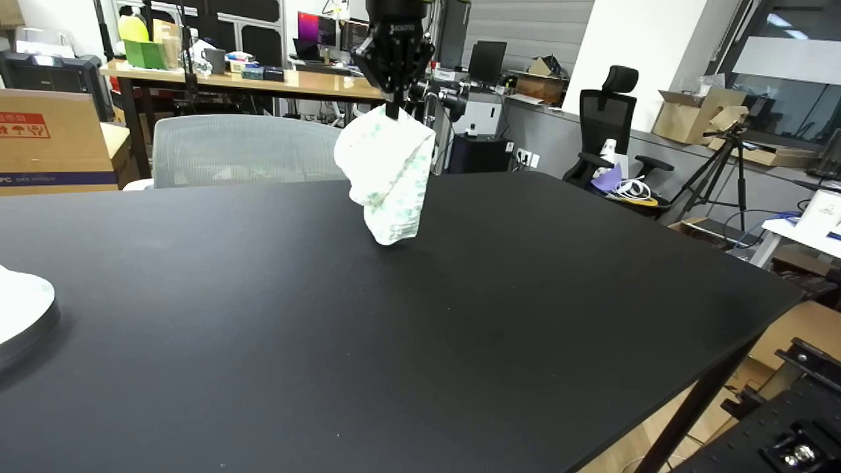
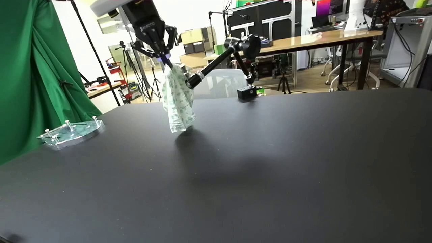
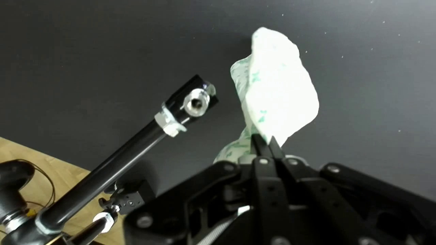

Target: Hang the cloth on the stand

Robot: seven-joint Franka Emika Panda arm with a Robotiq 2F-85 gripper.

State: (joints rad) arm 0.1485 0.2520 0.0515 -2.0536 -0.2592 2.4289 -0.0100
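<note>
My gripper is shut on the white cloth with green print. The cloth hangs down from the fingertips over the black table, its lower end close above the surface. In an exterior view the gripper is tilted and the cloth hangs beside the tip of the stand, a black jointed arm at the table's far edge. In the wrist view the fingertips pinch the cloth. The stand, with its silver-fitted tip, lies left of the cloth with a gap. In an exterior view the cloth partly hides the stand.
The black table spreads under the cloth. A clear plate with upright pegs sits at the table's left side in an exterior view. A white round object is at the left edge. A grey mesh chair stands behind the table.
</note>
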